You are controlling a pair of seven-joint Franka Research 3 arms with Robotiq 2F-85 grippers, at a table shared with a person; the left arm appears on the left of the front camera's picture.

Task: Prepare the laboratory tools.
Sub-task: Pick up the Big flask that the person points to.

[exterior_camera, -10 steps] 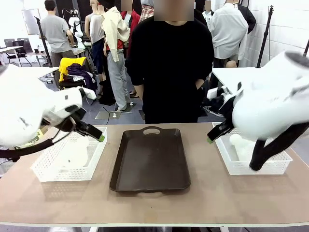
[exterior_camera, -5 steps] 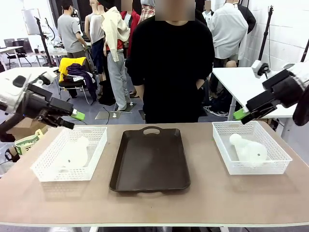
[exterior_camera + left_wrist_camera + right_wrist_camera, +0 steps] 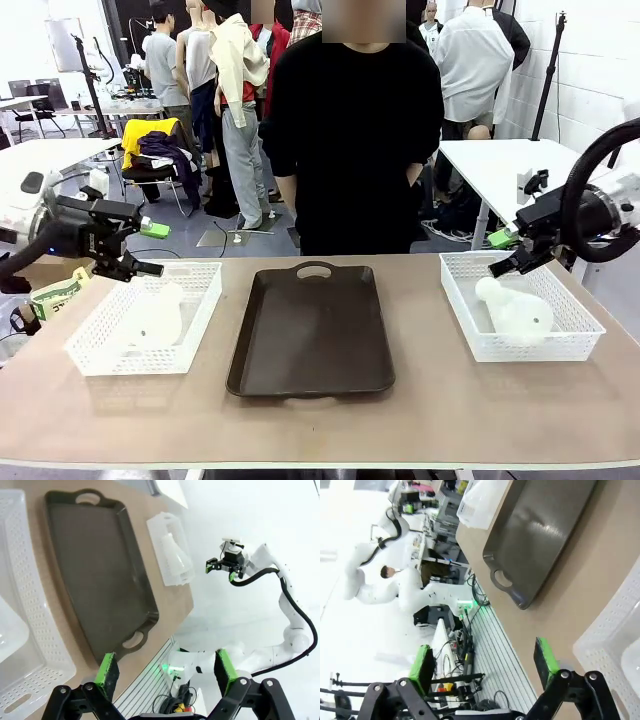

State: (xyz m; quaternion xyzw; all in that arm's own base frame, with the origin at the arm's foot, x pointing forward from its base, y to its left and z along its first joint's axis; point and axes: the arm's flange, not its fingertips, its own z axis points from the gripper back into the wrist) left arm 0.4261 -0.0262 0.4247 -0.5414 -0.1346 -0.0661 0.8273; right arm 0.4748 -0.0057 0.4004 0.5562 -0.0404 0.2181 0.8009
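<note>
At the table's left end, the left gripper (image 3: 150, 250) hovers with jaws spread near the white mesh basket (image 3: 95, 358), where one frosted translucent conical flask (image 3: 155, 315) lies on its side. The dark brown handled tray (image 3: 312, 330) lies mid-table. At the right end, the right gripper (image 3: 499, 254), likewise spread, hangs by the second frosted flask (image 3: 515, 310) in the right-hand mesh basket (image 3: 520, 352). Each gripper would best straddle the narrow neck, clear of the basket walls. The left wrist view shows that second flask small and at a slant, while the front view shows its shape more plainly.
</note>
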